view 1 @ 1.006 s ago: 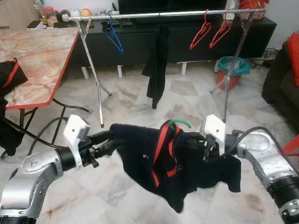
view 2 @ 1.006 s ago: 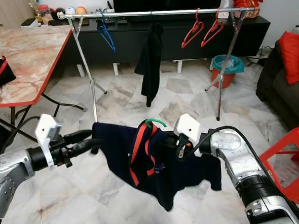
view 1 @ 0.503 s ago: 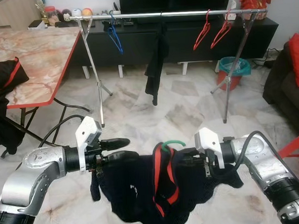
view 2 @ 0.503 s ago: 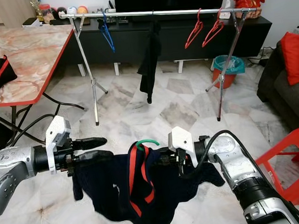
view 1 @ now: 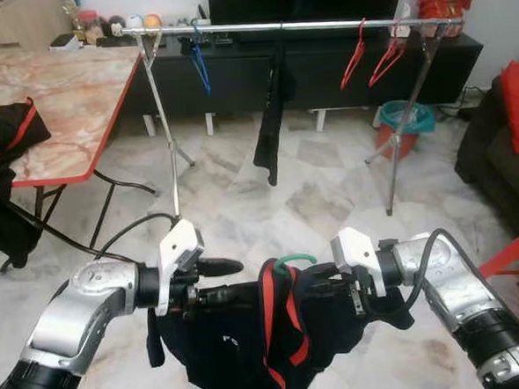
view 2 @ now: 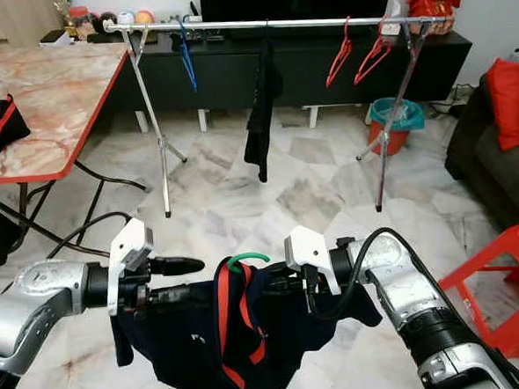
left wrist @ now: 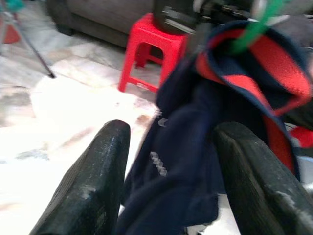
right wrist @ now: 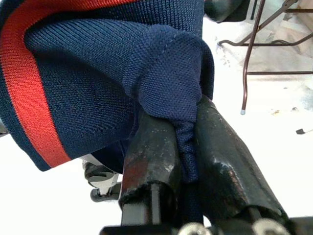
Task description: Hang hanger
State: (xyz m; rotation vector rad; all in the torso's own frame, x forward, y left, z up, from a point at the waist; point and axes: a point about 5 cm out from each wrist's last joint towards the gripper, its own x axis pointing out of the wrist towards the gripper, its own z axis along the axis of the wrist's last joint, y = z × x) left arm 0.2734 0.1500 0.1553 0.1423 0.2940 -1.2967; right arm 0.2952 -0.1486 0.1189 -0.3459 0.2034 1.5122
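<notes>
Two silver arms, white wrist camera blocks, black cables, long black-fingered pincers

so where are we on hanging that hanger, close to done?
Not close. Done: the navy garment is on the green hanger. In hand: the right gripper is shut on the garment's fabric; the left gripper is open, fingers either side of the cloth, both arms low over the floor. Left: carry it to the clothes rail and hook it on, perhaps between the blue hanger and the red hangers.
</notes>
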